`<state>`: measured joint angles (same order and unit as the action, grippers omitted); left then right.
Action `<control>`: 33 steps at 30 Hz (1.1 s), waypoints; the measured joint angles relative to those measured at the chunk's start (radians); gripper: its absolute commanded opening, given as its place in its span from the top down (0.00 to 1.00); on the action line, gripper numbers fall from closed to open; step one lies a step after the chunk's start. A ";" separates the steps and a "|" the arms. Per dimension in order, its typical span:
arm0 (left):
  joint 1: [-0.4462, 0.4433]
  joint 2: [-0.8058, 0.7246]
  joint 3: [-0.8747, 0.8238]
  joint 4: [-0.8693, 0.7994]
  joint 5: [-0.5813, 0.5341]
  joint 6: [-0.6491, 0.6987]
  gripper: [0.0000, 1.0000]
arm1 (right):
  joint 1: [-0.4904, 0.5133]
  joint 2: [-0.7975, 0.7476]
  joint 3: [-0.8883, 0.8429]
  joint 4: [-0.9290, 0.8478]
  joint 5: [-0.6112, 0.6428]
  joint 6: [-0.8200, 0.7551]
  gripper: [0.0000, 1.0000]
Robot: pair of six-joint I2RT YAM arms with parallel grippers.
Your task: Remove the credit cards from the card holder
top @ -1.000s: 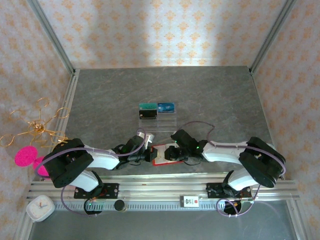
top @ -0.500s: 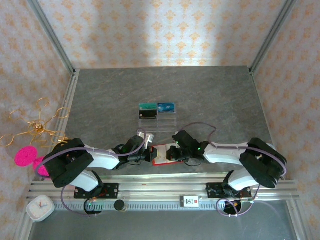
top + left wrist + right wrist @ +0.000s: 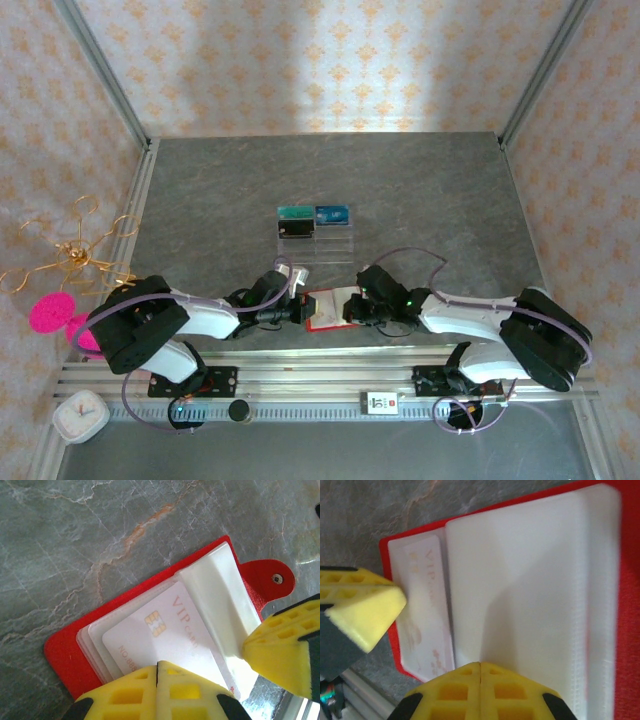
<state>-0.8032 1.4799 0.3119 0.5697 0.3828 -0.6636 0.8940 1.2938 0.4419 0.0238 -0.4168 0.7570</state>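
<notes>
Grey counter [image 3: 420, 190]: left gripper [image 3: 157, 664] and right gripper [image 3: 480, 665] closed above card holder [image 3: 65, 650]; credit card [image 3: 165, 635] seems thin, slippery, so pinch its free edge.

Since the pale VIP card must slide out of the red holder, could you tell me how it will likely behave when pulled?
The VIP card looks thin, flat and glossy, so probably stiff but slippery. The card holder looks small and thin, so it may drag along with the card. Its whitish pocket flap bends upward, likely floppy.
</notes>
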 measured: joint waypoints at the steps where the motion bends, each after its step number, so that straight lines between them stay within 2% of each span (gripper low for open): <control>1: 0.000 0.000 0.000 0.000 0.000 0.000 1.00 | 0.002 0.000 0.002 0.003 -0.007 -0.008 0.89; 2: 0.000 0.000 0.001 0.000 0.001 0.000 1.00 | 0.006 0.000 0.005 0.001 -0.011 -0.018 0.87; 6: 0.001 -0.025 0.000 -0.029 0.002 -0.002 0.77 | 0.018 0.007 0.039 0.000 -0.018 -0.047 0.81; 8: 0.000 -0.069 -0.004 -0.068 0.001 0.003 0.72 | 0.018 0.019 0.054 0.000 -0.018 -0.055 0.81; 10: 0.000 -0.117 -0.012 -0.113 -0.004 0.007 0.73 | 0.018 0.032 0.061 0.001 -0.018 -0.060 0.81; 13: 0.000 -0.156 -0.018 -0.171 -0.008 0.008 0.80 | 0.018 0.053 0.062 0.002 -0.018 -0.063 0.81; 16: -0.002 -0.155 -0.023 -0.206 -0.009 0.010 0.80 | 0.018 0.066 0.062 0.002 -0.014 -0.063 0.80; 28: -0.008 -0.092 -0.023 -0.156 -0.020 0.009 0.92 | 0.018 0.108 0.066 0.034 -0.029 -0.063 0.80; 31: -0.008 -0.076 -0.016 -0.139 -0.020 0.010 0.93 | 0.018 0.120 0.066 0.053 -0.045 -0.063 0.82; 33: -0.008 -0.064 -0.008 -0.123 -0.023 0.010 0.94 | 0.018 0.126 0.066 0.060 -0.052 -0.064 0.89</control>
<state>-0.8116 1.4162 0.3042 0.4465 0.3603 -0.6540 0.9115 1.4200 0.5079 0.0837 -0.4690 0.6926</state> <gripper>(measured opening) 0.067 0.168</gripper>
